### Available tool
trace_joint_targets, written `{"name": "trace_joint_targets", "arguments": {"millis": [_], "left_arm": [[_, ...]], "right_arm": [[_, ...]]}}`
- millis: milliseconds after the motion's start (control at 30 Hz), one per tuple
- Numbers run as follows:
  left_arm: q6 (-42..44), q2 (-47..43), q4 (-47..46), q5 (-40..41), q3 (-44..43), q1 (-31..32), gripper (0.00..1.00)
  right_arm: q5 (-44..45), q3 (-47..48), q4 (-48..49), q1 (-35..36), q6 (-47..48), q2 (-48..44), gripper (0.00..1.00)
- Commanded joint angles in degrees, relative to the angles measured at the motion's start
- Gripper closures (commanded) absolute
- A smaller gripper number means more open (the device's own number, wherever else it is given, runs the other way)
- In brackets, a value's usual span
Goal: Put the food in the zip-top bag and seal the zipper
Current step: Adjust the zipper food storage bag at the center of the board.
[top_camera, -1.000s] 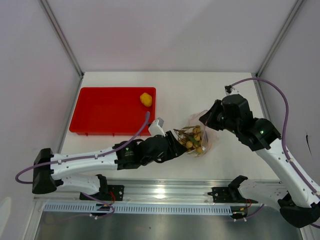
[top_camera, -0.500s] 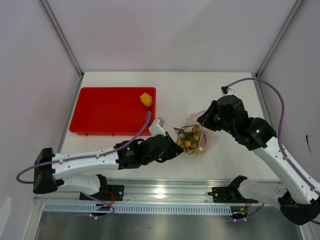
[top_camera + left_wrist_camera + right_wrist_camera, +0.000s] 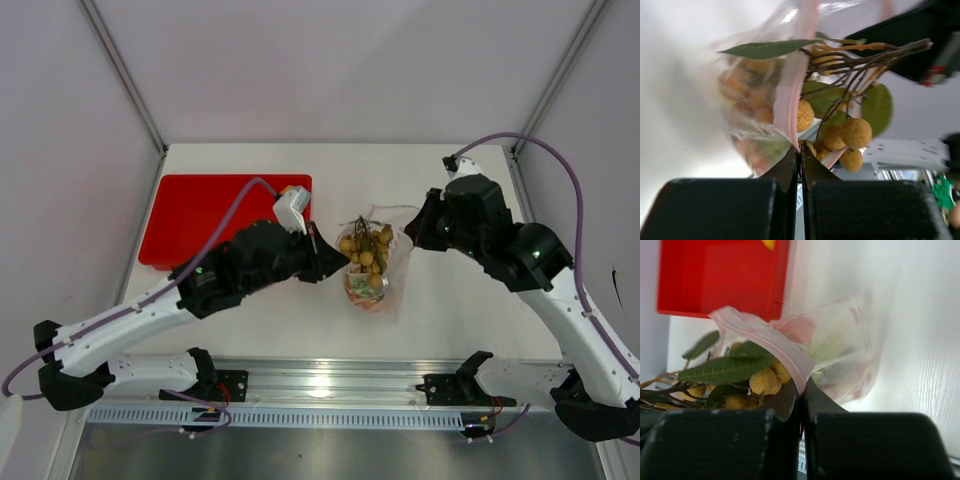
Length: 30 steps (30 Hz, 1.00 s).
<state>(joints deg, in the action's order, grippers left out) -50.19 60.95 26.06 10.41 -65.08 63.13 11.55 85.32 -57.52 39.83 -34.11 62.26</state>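
The white table (image 3: pixel 450 310) carries two arms, one red tray (image 3: pixel 200 225) and one zip-top bag (image 3: pixel 375 285). The bag sits in the middle of the table, just right of the tray's near right corner, strung between the two pincers. From above I cannot tell whether its bottom rests on the surface or hangs just clear.

The left gripper (image 3: pixel 335 262) is clenched on the bag's left mouth edge. Its wrist view shows the fingers pressed together with the pink strip caught between them. The right gripper (image 3: pixel 413 232) is likewise clamped on the opposite edge, the zipper (image 3: pixel 782 352) running up out of its closed fingers. So two pincers, both grasping the one bag by its mouth, pull it apart.

One bunch of tan berries (image 3: pixel 365 250) sits high in the opening, with stems and a few green leaves poking out above the strip. Single berries crowd too closely for a sure count. Lower in the bag lie orange and green pieces, blurred by the plastic and not countable. One small yellow fruit (image 3: pixel 768 243) lies in the tray's far right corner, well apart from the bag.

The step in hand looks like loading, not sealing — the mouth is held wide and one piece is outside. The next move likely calls for settling the bunch below the strip. Then one pincer would be freed for the fruit while the other keeps the mouth up.
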Motion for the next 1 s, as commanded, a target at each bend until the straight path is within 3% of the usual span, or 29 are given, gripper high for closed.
{"name": "trace_joint_targets", "arguments": {"millis": [0,100,167,300,567,600,733,967], "left_arm": [[13.72,0.13,6.86,-10.49,-12.86,-1.60,0.99],[13.28,0.84,3.57,-18.58,-10.44,-2.66,0.99],[12.31,3.03,1.11,-19.90,-5.88,-3.28,1.00],[11.08,11.55,-5.58,-32.63,0.57,-6.18,0.99],[12.58,5.76,-6.56,-31.50,-9.45,-4.69,0.99],[12.75,5.93,-6.29,-32.20,-9.97,-4.69,1.00],[11.79,5.15,-8.21,-34.06,-6.05,-4.69,0.99],[11.52,3.65,-9.63,-34.06,-3.39,-4.69,0.99]], "right_arm": [[-3.36,9.59,-5.05,-0.20,5.11,-0.56,1.00],[-8.99,7.34,-4.19,-0.28,3.61,-2.31,1.00],[-10.85,-1.09,0.29,-0.72,2.65,-3.37,1.00],[-14.45,-10.52,3.64,-4.05,4.39,-0.58,1.00],[-16.38,4.85,-4.53,-6.43,7.74,-1.09,0.99],[-17.26,4.86,-4.62,-6.52,8.09,-1.35,0.90],[-17.88,1.26,-4.27,-6.79,9.23,-1.44,0.73],[-19.81,5.55,-4.97,-6.79,12.92,-3.90,0.58]]}}
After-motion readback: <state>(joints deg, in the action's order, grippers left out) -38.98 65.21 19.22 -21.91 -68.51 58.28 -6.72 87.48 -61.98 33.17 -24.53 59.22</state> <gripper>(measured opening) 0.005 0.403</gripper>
